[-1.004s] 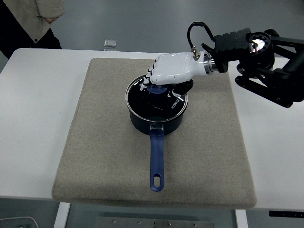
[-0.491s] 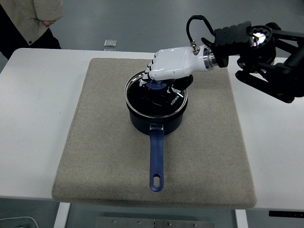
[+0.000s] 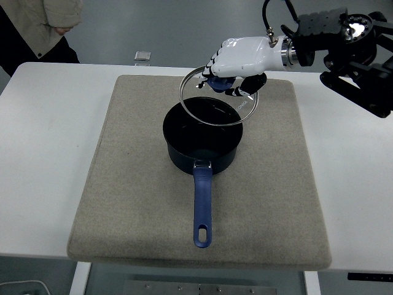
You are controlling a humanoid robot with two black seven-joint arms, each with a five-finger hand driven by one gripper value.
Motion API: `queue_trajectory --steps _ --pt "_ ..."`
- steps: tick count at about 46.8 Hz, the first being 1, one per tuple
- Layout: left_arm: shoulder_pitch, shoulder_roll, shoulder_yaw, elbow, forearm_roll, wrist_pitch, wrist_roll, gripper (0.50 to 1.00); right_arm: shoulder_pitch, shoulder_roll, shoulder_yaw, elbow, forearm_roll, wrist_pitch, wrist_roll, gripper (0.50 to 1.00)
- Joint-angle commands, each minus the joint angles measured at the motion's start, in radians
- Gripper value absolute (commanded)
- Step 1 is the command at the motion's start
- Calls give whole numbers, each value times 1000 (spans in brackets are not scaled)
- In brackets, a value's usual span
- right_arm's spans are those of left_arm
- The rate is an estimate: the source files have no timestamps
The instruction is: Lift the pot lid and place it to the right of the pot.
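The white rectangular table (image 3: 49, 153) carries a large grey felt mat (image 3: 135, 196) that covers most of its middle. A person in a beige jacket (image 3: 46, 15) stands beyond the table's far left corner. The black right arm (image 3: 356, 67) reaches in over the table's far right corner and ends in the white right hand (image 3: 242, 55), whose fingers are curled down around the blue knob of the round glass pot lid (image 3: 218, 98). That lid hangs in the air, tilted, clear of the pot and above its far right rim, over the mat's far half. The dark blue saucepan (image 3: 202, 144) stands uncovered near the mat's centre, and its long blue handle (image 3: 203, 206) points toward the table's near edge. A small grey square object (image 3: 142, 56) lies beyond the table's far edge.
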Motion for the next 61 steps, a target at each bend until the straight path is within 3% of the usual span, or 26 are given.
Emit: queue_trajectory --steps 1,44,61 --pt "0 0 0 0 0 0 0 1000 -2 2 0 -31 0 -3 0 500" --pt "0 0 0 0 0 0 0 1000 -20 -22 -22 -315 17 -3 0 500" --pt "0 0 0 0 0 0 0 1000 -54 -50 -60 -377 22 -9 0 500"
